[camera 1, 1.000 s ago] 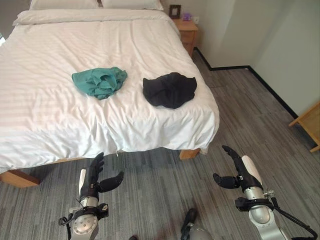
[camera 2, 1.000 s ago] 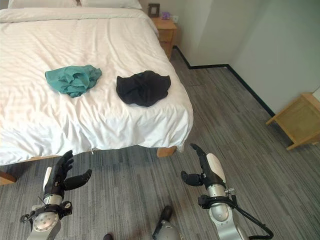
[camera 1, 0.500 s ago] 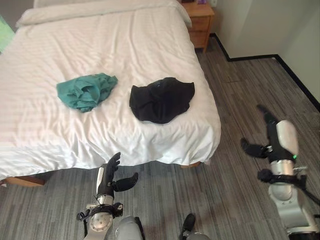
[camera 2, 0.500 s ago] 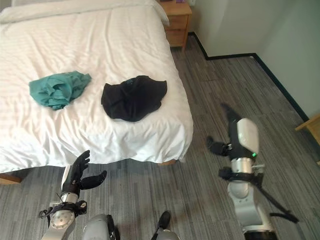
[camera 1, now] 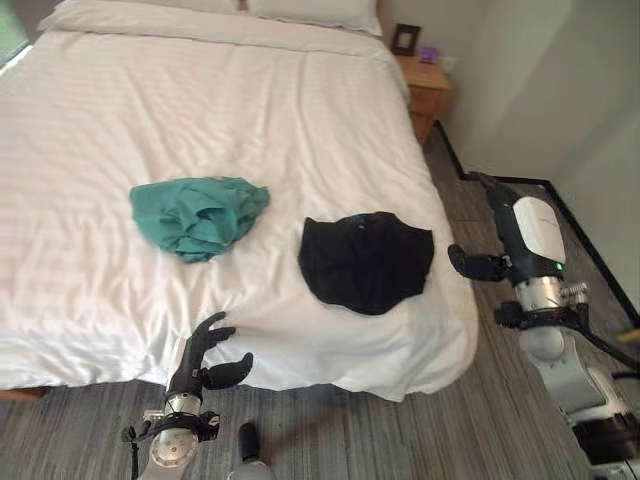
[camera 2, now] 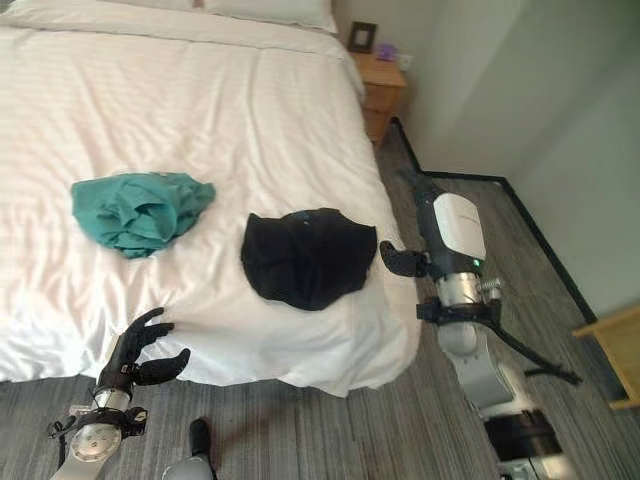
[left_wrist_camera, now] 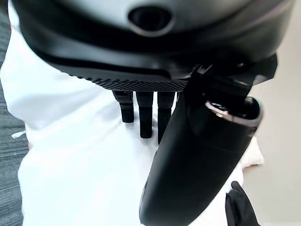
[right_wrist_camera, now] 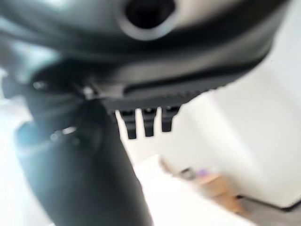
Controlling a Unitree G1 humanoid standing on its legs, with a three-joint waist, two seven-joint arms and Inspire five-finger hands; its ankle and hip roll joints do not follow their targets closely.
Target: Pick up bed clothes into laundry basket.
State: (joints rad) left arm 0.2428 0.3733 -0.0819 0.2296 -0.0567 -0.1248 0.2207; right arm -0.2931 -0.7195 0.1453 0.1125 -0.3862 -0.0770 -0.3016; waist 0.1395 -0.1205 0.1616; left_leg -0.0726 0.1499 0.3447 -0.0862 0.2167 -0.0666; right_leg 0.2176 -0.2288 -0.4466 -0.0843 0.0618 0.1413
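Robot stands at the foot of the bed, two garments waiting on the white cover

The black garment (camera 1: pixel 366 260) lies crumpled near the bed's (camera 1: pixel 250 110) right corner, just inboard of the right hand (camera 1: pixel 482 262), which hovers beside the mattress edge with fingers loosely spread and empty. The teal garment (camera 1: pixel 198 213) sits further in and to the left, apart from the black one, beyond the left hand (camera 1: pixel 205 362), which is low at the bed's foot, fingers relaxed and holding nothing. The right hand looks the nearer to a garment; no laundry basket can be made out
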